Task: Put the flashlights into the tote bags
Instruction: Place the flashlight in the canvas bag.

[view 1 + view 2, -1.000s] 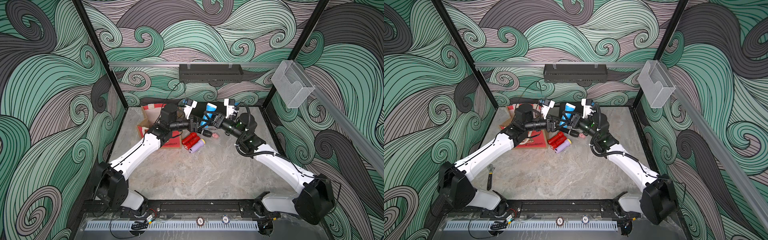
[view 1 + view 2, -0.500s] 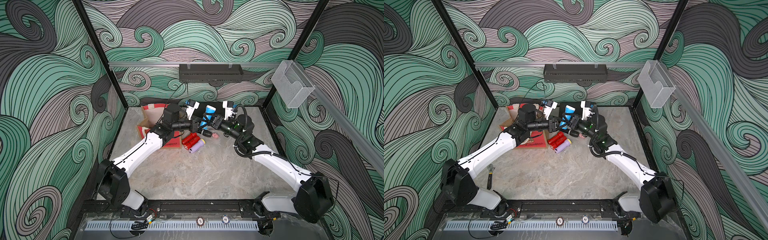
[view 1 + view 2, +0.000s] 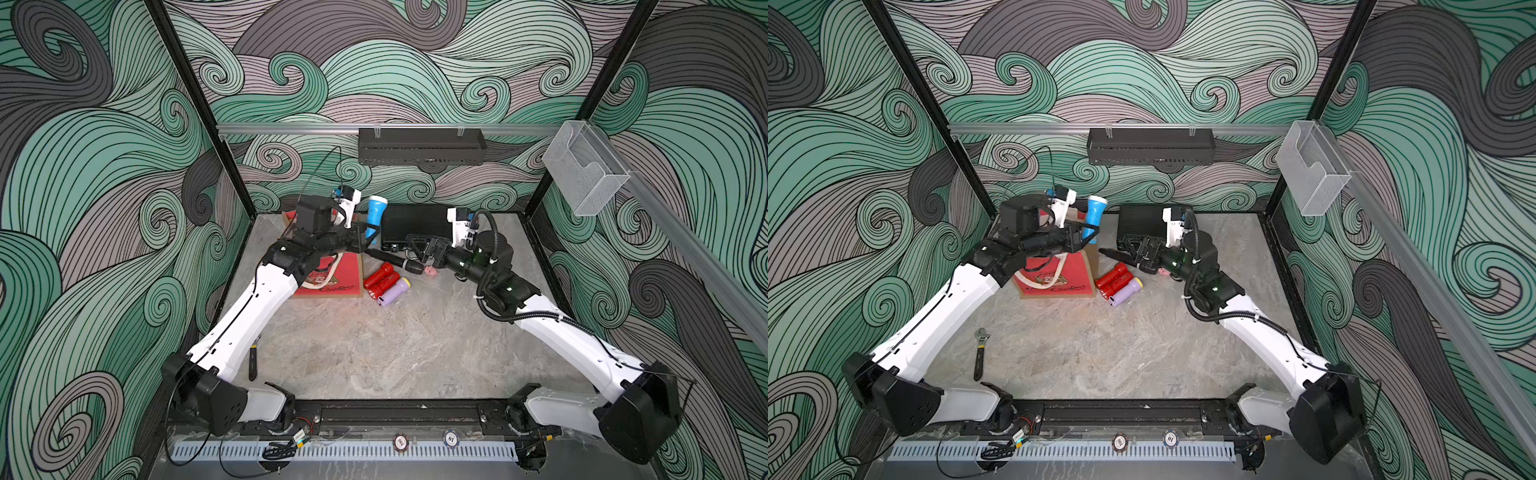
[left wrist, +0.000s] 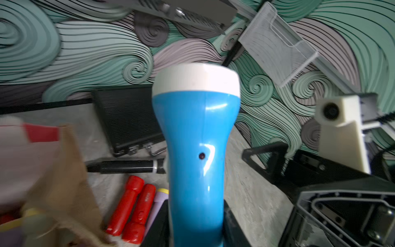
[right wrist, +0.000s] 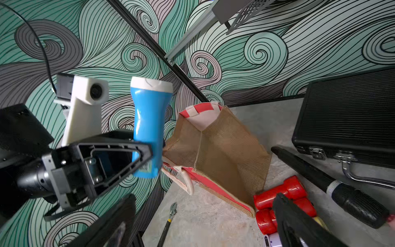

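My left gripper [image 3: 360, 236] is shut on the lower end of a blue flashlight [image 3: 376, 214] with a white head. It holds the flashlight upright in the air beside the open top of the tote bag [image 3: 332, 279]. The bag has a red front, brown sides and rope handles. The left wrist view shows the same blue flashlight [image 4: 196, 139] filling its middle. Two red flashlights [image 3: 380, 277] and a lilac one [image 3: 395, 291] lie on the table right of the bag. My right gripper [image 3: 420, 245] stands open and empty, a little right of the blue flashlight [image 5: 149, 119].
A black ribbed case [image 3: 415, 222] lies at the back. In front of it are a slim black stick [image 3: 392, 262] and a tiny pink pig [image 3: 431, 272]. A wrench [image 3: 980, 353] lies near the left arm. A clear holder [image 3: 582, 174] hangs on the right wall.
My left gripper has shut on the blue flashlight. My right gripper has opened and let it go.
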You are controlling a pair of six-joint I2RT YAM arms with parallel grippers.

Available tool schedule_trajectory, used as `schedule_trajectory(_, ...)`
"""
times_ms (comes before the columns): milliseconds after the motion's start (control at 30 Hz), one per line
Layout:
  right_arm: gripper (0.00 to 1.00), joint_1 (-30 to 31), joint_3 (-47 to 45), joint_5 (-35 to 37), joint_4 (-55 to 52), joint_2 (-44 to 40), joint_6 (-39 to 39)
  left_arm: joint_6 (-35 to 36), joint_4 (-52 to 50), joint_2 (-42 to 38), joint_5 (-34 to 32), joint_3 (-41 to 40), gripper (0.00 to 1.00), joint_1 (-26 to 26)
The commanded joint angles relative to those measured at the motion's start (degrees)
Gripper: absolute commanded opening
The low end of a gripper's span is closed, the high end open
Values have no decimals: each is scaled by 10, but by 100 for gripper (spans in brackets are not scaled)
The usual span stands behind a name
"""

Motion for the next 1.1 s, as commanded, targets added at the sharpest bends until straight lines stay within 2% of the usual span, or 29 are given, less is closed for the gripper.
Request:
schedule_trajectory(0,99,2,4,43,-68,-20,-41,28,-106,0,-90,38,0,42)
schedule_trajectory(167,99,2,-1,63,-118,-31,-61,39,-161,50,-143,83,0,81)
schedule_trajectory(333,99,3,-10,93,-163,-42,-75,56,-181,94,-234,95,0,88)
schedule_trajectory(400,99,4,-16,97,-170,-44,-77,60,-183,113,-250,96,0,89)
schedule_trajectory(1067,99,22,-28,111,-177,-15,-75,30,-215,254,-286,89,0,90)
